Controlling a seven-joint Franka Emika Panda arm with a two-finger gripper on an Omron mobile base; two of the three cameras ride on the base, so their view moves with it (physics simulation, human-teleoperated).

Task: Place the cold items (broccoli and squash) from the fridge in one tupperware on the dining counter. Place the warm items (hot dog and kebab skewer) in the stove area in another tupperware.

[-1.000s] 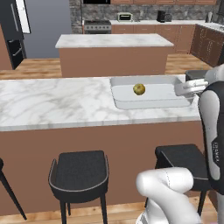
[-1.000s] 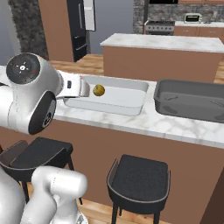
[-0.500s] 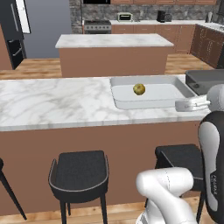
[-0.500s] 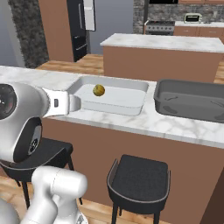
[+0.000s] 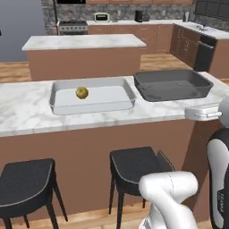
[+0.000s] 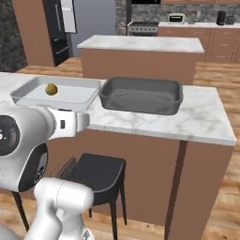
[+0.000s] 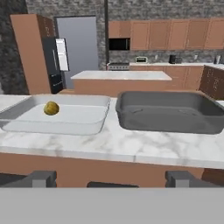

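Observation:
The yellow squash [image 5: 82,92] [image 6: 51,89] [image 7: 51,108] lies in the clear tupperware [image 5: 118,100] [image 6: 75,96] [image 7: 78,120] on the dining counter [image 5: 27,112] [image 6: 197,117] [image 7: 131,146]. Right of it sits the dark grey tupperware [image 5: 172,85] [image 6: 140,96] [image 7: 166,113] with nothing in it. My gripper [image 7: 111,179] is open and holds nothing; it hangs in front of the counter's near edge, level with the top, facing both trays. The black fridge [image 6: 58,33] [image 7: 56,65] stands far left, the stove [image 5: 74,27] [image 6: 143,27] at the back wall. Broccoli, hot dog and kebab skewer are out of view.
A marble-topped island [image 5: 85,42] [image 6: 140,43] [image 7: 120,75] stands behind the counter. Black stools [image 5: 134,165] [image 5: 24,183] [image 6: 98,173] sit under the counter's near side. The counter ends at the right [image 6: 225,136], with open wood floor beyond.
The whole picture has slid left: the base has driven to the right along the counter. The arm has drawn back from over the clear tray to the counter's front edge, jaws still open.

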